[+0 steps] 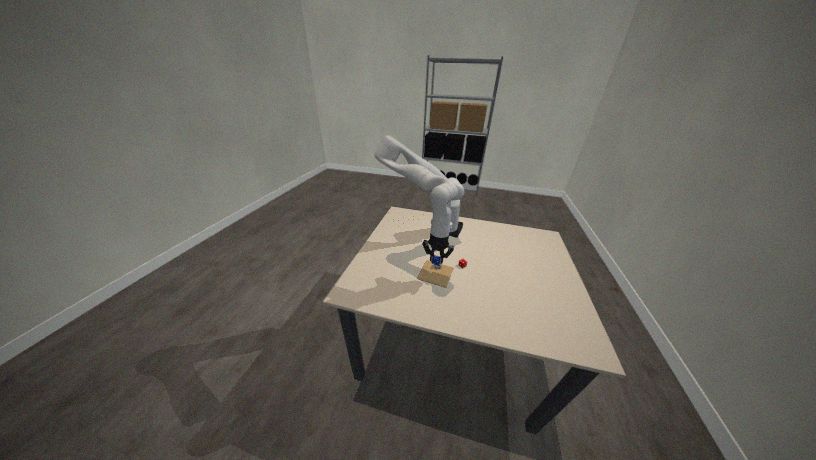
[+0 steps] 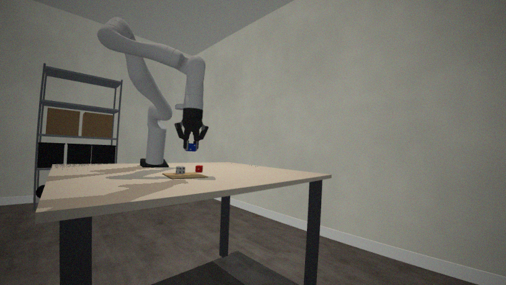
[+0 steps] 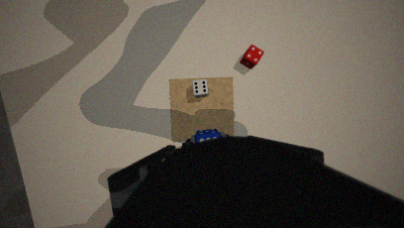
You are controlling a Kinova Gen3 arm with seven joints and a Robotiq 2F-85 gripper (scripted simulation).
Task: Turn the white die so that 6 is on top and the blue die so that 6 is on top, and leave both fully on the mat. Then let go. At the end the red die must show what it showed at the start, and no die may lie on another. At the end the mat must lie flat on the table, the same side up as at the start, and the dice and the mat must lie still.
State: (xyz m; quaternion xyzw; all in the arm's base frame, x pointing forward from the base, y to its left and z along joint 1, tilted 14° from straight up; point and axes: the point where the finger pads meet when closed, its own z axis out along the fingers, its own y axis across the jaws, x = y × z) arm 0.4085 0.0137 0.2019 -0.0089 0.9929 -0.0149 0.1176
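My gripper (image 1: 437, 259) (image 2: 191, 145) is shut on the blue die (image 1: 436, 260) (image 2: 191, 147) (image 3: 207, 136) and holds it in the air above the mat (image 1: 434, 278) (image 2: 187, 176) (image 3: 218, 99). In the wrist view the gripper body covers part of the blue die; which number is on its top I cannot tell. The white die (image 2: 180, 170) (image 3: 200, 87) sits on the tan mat, near its far edge in the wrist view, with six pips on top. The red die (image 1: 462, 263) (image 2: 199, 168) (image 3: 252, 55) lies on the table beside the mat, with four pips on top.
The wooden table (image 1: 514, 285) (image 2: 255, 175) carries the arm's base (image 2: 154, 163) behind the mat. Arm shadows fall across the table and part of the mat. A shelf rack (image 1: 464, 98) (image 2: 81, 102) with boxes stands beyond the table.
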